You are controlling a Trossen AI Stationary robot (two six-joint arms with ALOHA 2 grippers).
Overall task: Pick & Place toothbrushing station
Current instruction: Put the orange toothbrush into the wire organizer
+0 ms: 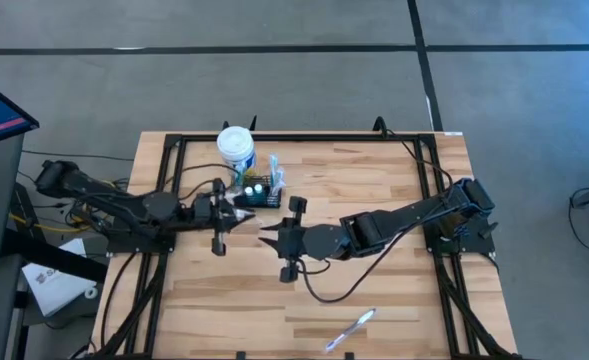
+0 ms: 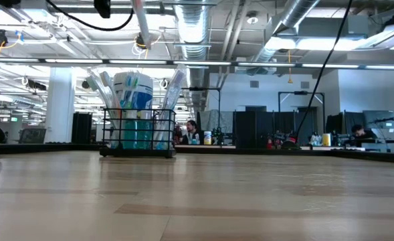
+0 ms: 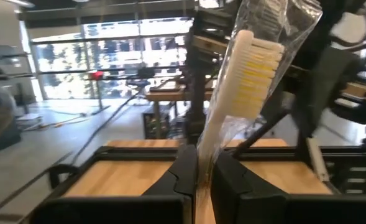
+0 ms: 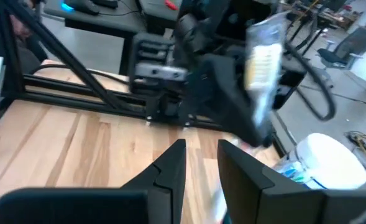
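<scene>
The black slotted caddy [image 1: 259, 193] stands on the table's far side beside a white blue-labelled tub [image 1: 236, 147]. In the low view the caddy [image 2: 138, 137] holds several upright brushes and tubes. My left gripper [image 1: 246, 215] is just near of the caddy, shut on a white toothbrush with yellow bristles [image 3: 248, 68] in a clear wrapper. My right gripper [image 1: 267, 238] is open and empty, facing the left gripper from the right, close to it. In the right wrist view, the right gripper [image 4: 201, 165] shows the wrapped brush [image 4: 263, 59] ahead. My left gripper pinches the wrapped toothbrush's handle [image 3: 202, 155] between its two fingers. The brush head sticks out past the fingertips and tilts upward. The brush is lifted clear of the table.
Another wrapped toothbrush [image 1: 351, 330] lies on the wood near the table's near edge, right of centre. A black metal frame [image 1: 304, 137] runs around the tabletop. Bare wood lies between the grippers and the near edge.
</scene>
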